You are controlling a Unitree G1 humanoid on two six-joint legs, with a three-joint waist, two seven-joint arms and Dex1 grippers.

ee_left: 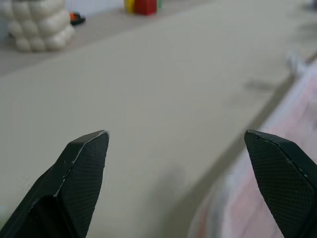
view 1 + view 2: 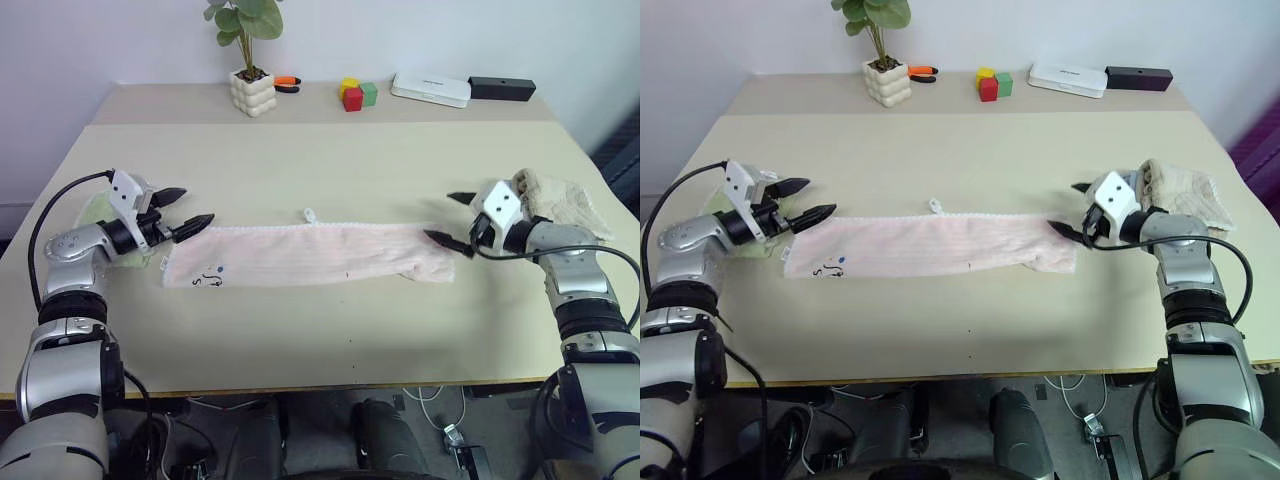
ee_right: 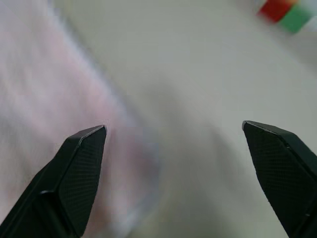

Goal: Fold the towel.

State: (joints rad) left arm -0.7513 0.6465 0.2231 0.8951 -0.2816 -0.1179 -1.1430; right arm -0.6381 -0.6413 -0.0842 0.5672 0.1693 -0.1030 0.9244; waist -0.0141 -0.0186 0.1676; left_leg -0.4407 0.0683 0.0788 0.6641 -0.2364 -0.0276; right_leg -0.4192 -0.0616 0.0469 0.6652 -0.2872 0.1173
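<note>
The pale pink towel [image 2: 310,254] lies flat on the table as a long narrow strip running left to right, with a small dark mark [image 2: 212,271] near its left end and a white loop tag [image 2: 310,213] on its far edge. My left gripper [image 2: 188,210] hovers open just above the towel's left end, holding nothing. Over the towel's right end my right gripper [image 2: 452,220] stands open too, nothing between its fingers. In the wrist views the pink towel [image 1: 277,198] [image 3: 54,99] shows below each pair of spread fingers.
A light green cloth [image 2: 100,212] lies under my left arm and a beige cloth [image 2: 560,202] behind my right wrist. Along the back stand a white plant pot [image 2: 252,92], coloured blocks [image 2: 357,94], a white box [image 2: 430,89] and a black box [image 2: 502,88].
</note>
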